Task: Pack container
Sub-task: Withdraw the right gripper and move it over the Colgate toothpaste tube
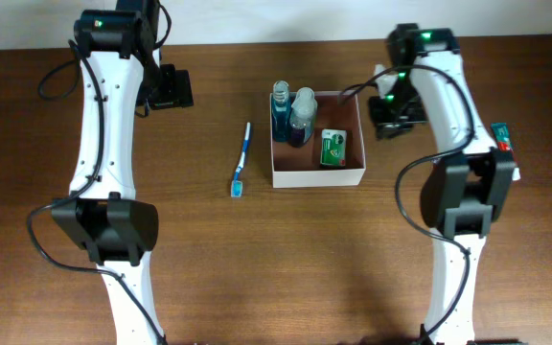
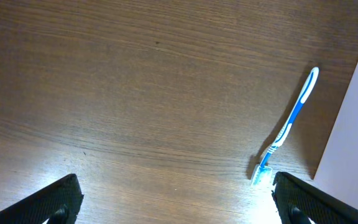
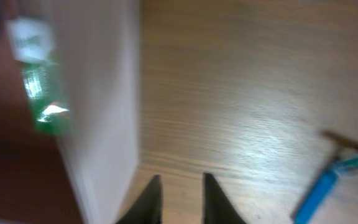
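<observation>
1. Container sits at the middle of the table, open side up, with white walls and a pinkish-brown floor.
2. Three things already lie inside it. Two bottles, a blue bottle and a clear-topped bottle, stand side by side in the 10 o'clock corner. A green packet lies flat toward 4 o'clock. The rest of the floor is bare, so there is room for more.
3. At 9 o'clock from the box, near it but apart, a blue-and-white toothbrush lies on the wood, unpacked.
4. At 3 o'clock, well apart and partly hidden by the right arm, lies what looks like a blue-handled razor. The view is blurred, so I cannot be sure of the name. It is also outside the box.
5. Right gripper hangs just outside the box's right wall at about 2 o'clock. Its fingers are close together with a narrow gap, and nothing is between them.
6. Left gripper is at 10 o'clock, well apart from the box. Its fingers are spread wide and empty, and the toothbrush shows ahead of them in the wrist view.
7. Judgement: the packing looks about half done. The toothbrush, the razor-like item and a toothpaste tube at the far right appear to be left.
</observation>
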`<state>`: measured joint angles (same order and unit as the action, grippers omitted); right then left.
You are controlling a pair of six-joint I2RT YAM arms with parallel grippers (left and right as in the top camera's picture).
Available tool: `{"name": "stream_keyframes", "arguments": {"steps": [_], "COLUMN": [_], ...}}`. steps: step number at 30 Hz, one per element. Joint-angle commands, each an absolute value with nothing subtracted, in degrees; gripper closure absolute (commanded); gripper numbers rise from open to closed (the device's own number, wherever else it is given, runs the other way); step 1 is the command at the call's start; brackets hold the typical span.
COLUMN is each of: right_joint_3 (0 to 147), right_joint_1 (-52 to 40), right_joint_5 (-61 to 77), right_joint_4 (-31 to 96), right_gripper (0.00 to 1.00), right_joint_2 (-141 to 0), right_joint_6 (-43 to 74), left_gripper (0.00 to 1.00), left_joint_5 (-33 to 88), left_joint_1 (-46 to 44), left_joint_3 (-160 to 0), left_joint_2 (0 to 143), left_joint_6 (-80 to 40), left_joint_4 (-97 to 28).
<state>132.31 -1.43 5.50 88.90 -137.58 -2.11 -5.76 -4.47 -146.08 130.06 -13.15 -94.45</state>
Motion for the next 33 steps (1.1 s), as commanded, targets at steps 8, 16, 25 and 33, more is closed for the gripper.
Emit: {"name": "stream_keyframes", "arguments": {"steps": [8, 16, 25, 33], "right_joint_3": [134.17, 134.15, 133.84, 129.99], "right_joint_1": [12.91, 19.86, 25.43, 28.64], "right_joint_5": [1.87, 1.85, -1.13, -0.69], "right_joint_4": [87.26, 83.61, 75.11, 71.4], "right_gripper": [0.14, 0.04, 0.01, 0.01], "right_joint_2": [-137.21, -137.21, -137.32, -137.4], "right_joint_6": [-3.31, -11.81, -15.77, -23.59], "left_gripper": [0.01, 0.01, 0.01, 0.01], "left_joint_5": [-5.34, -5.34, -5.34, -5.34], "left_joint_1": [-4.29, -4.29, -4.29, -4.29], "left_joint_3": [-145.86, -145.86, -145.86, -145.86], "left_joint_2": [129.62, 129.62, 129.62, 129.62], "left_joint_6": [-13.65, -13.65, -13.65, -13.65], "left_joint_4": [-94.35, -94.35, -94.32, -94.35]}}
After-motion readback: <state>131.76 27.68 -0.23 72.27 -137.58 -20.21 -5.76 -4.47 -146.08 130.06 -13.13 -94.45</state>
